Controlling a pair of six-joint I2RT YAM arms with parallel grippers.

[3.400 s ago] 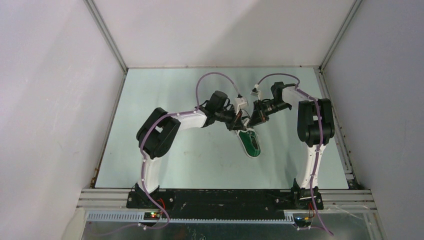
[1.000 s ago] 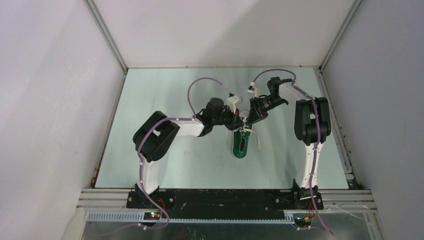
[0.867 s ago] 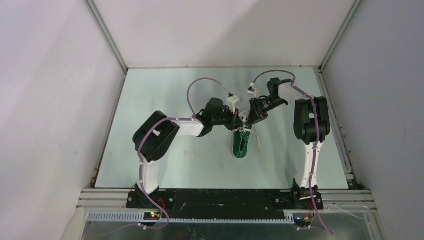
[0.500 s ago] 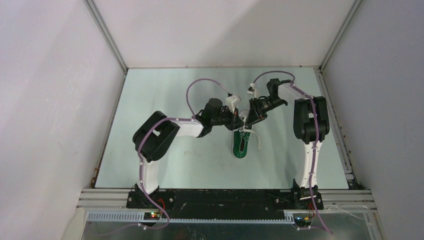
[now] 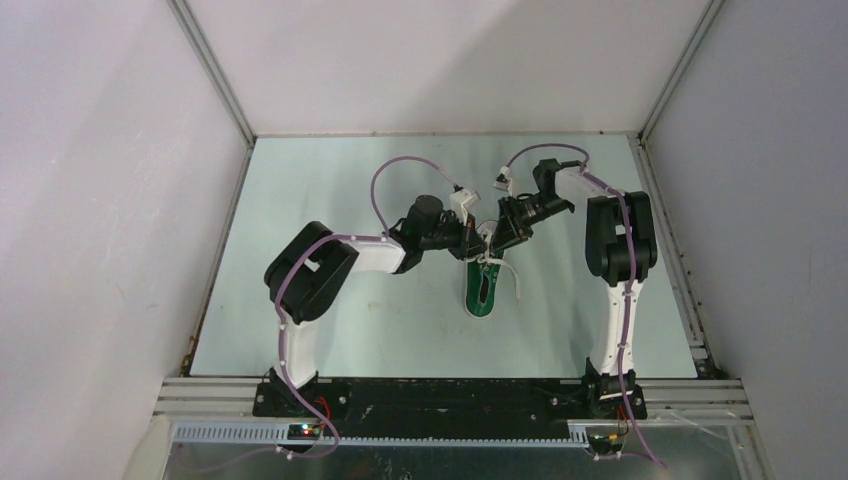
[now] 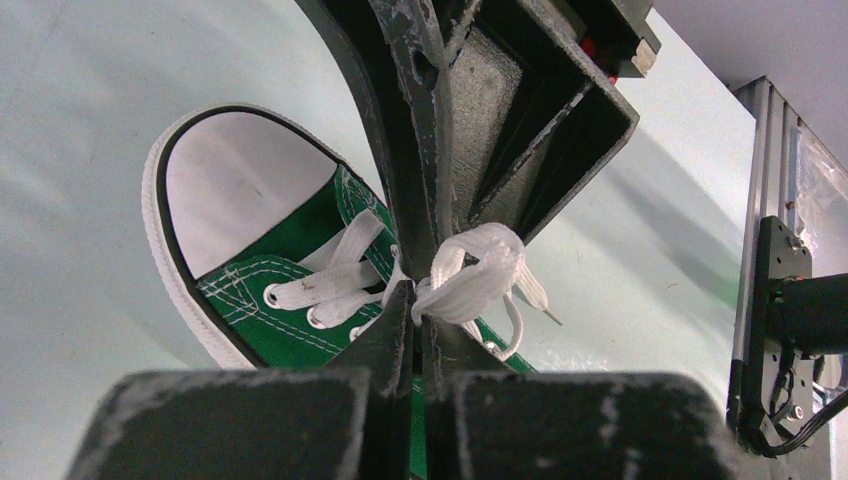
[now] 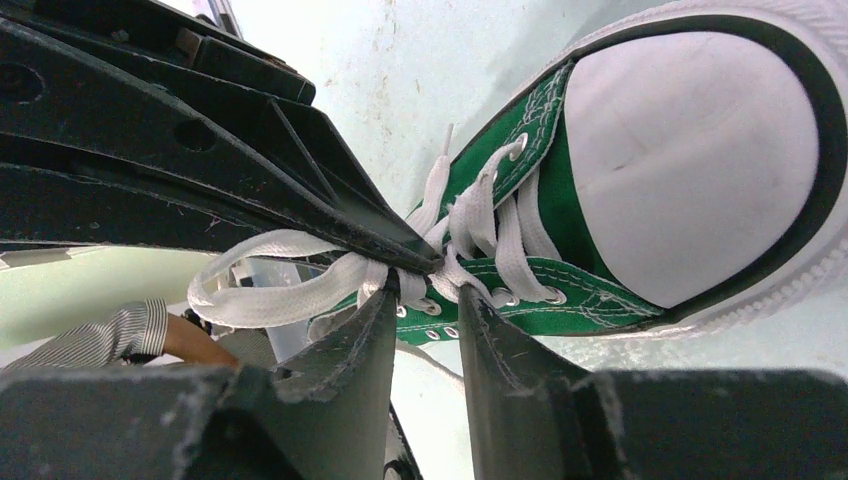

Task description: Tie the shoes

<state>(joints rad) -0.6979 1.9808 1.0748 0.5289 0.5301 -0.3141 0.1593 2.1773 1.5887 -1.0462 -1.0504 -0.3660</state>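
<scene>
- sneaker (image 5: pixel 483 292): one, green canvas with a white toe cap (image 7: pixel 690 160). it lies sole down on the pale table (image 5: pixel 330 330), about mid-table, between the two arms.
- laces (image 6: pixel 470 272): white, threaded through the eyelets and bunched into a loose loop above the tongue. one free end trails onto the table at the shoe's right.
- left gripper (image 6: pixel 413 312): fingers pressed together, pinching the lace loop.
- right gripper (image 7: pixel 425 300): fingers narrow, lace caught between the tips. it meets the left gripper tip to tip over the shoe's far end.
</scene>
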